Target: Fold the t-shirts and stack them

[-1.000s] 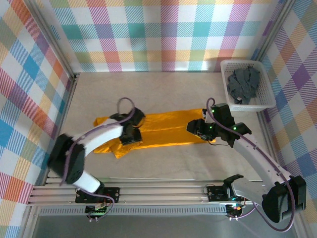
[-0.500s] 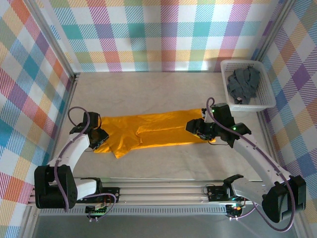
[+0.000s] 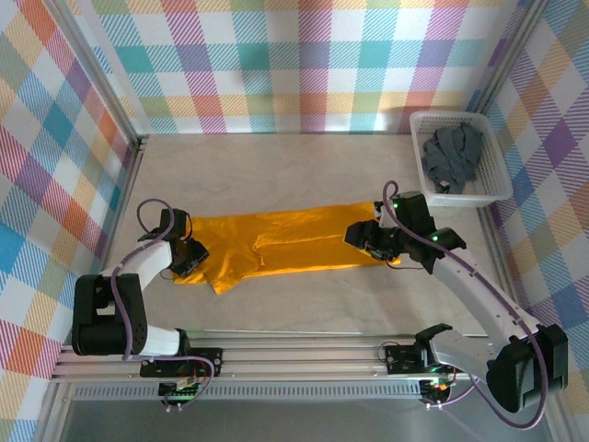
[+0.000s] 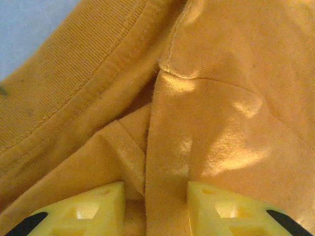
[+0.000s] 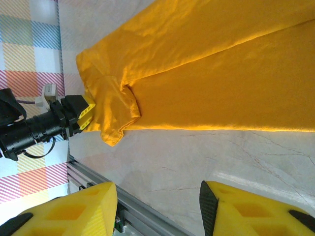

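The plain orange-yellow cloth t-shirt lies mid-worktop as a long strip, ready for folding end over end, I'd guess. Its long axis runs left-right, collar end left, hem right. The left claw straddles a cloth ridge by the collar; pinched or not, can't tell. The right claw hangs spread and empty near the hem. The dark slate grey t-shirt sits in the white mesh basket.

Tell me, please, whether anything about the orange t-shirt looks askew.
Yes: the orange t-shirt lies folded into a long strip, but one sleeve juts out from its near edge by the left gripper, breaking the neat outline.
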{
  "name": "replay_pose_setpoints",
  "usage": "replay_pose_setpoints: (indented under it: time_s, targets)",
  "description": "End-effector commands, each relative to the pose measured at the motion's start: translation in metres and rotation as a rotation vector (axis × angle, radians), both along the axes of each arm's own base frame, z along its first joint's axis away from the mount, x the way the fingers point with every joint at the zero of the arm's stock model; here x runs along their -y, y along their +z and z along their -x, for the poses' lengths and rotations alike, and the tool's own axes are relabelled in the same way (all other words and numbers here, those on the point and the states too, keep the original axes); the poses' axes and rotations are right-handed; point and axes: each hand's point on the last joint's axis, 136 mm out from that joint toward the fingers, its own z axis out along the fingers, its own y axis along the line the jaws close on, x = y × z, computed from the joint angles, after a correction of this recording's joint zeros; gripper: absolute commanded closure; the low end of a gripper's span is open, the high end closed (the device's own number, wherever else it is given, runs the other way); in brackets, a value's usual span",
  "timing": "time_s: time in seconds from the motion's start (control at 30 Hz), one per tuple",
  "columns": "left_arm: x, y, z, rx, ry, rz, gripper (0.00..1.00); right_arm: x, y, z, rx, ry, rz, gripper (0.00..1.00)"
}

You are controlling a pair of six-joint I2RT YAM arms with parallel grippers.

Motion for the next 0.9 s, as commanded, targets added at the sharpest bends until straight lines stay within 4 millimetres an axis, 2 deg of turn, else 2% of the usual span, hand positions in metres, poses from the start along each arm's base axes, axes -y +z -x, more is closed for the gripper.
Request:
replay_pose_setpoints:
  time_s: [0.0, 0.27, 0.5, 0.63, 0.87]
  targets:
    - [0.001, 0.001, -0.001, 0.021, -0.004, 0.023, 0.63, -0.004, 0.003, 0.000, 0.014, 0.020, -0.012, 0.51]
    - [0.006, 0.017, -0.009, 0.064, -0.016, 0.055, 0.70, -0.003, 0.000, -0.001, 0.007, 0.017, -0.008, 0.51]
    - [0.008, 0.013, -0.007, 0.043, -0.039, 0.054, 0.92, -0.003, 0.001, -0.001, 0.008, 0.014, -0.004, 0.51]
    - [0.005, 0.014, -0.004, 0.041, -0.037, 0.041, 1.00, -0.003, 0.001, -0.002, 0.009, 0.015, -0.005, 0.51]
    - [-0.008, 0.037, -0.006, 0.060, -0.007, -0.033, 1.00, -0.004, 0.005, -0.003, 0.014, 0.016, -0.011, 0.52]
